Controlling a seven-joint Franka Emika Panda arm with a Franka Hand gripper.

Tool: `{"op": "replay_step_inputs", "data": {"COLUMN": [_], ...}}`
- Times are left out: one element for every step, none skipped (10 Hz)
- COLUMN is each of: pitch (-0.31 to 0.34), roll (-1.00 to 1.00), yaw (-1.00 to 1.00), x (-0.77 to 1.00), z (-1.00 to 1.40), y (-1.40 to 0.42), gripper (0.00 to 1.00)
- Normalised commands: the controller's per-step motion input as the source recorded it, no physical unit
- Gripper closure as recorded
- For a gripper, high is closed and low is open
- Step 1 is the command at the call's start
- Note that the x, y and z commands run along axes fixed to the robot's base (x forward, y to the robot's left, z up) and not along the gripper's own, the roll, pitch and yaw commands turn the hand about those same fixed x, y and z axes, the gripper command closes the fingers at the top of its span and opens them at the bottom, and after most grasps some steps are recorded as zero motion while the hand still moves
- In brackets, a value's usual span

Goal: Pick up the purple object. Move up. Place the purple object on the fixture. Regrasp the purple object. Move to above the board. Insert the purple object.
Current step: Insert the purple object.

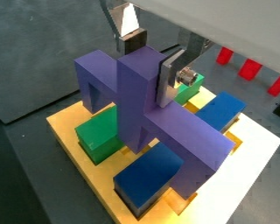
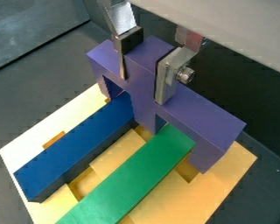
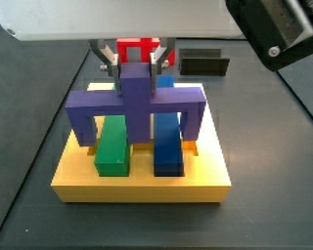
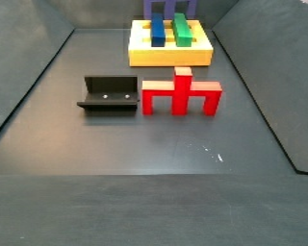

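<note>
The purple object [image 1: 130,96] is a forked piece with an upright stem. It hangs with its legs down just above the yellow board [image 1: 66,131], straddling a green block [image 1: 101,136] and a blue block [image 1: 149,175]. My gripper [image 1: 152,59] is shut on the top of the purple stem, one silver finger on each side, and this also shows in a wrist view [image 2: 149,66]. In a side view the purple object [image 3: 133,103] hangs upright just above the board [image 3: 140,186] under the gripper [image 3: 137,61]. In a side view [image 4: 164,8] the purple object is cut off at the frame's top.
A red forked piece [image 4: 183,96] lies on the dark floor beside the fixture [image 4: 108,96], apart from the board [image 4: 169,56]. Dark walls enclose the floor on both sides.
</note>
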Motion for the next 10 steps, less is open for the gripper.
{"op": "replay_step_inputs", "data": {"pitch": [0.0, 0.0, 0.0, 0.0, 0.017, 0.046, 0.049, 0.036, 0.0, 0.014], "roll": [0.03, 0.03, 0.07, 0.07, 0.1, 0.09, 0.08, 0.09, 0.05, 0.02], "yaw": [0.0, 0.0, 0.0, 0.0, 0.0, 0.0, 0.0, 0.0, 0.0, 0.0], "x": [0.03, 0.06, 0.05, 0.15, 0.27, 0.07, 0.0, 0.0, 0.0, 0.2], "z": [-0.06, -0.11, -0.18, -0.16, -0.1, 0.0, 0.0, -0.02, -0.1, 0.0], "y": [-0.12, -0.13, -0.12, -0.09, 0.0, 0.05, 0.08, 0.06, 0.0, 0.0], "gripper": [1.0, 1.0, 1.0, 1.0, 1.0, 1.0, 1.0, 1.0, 1.0, 1.0]}}
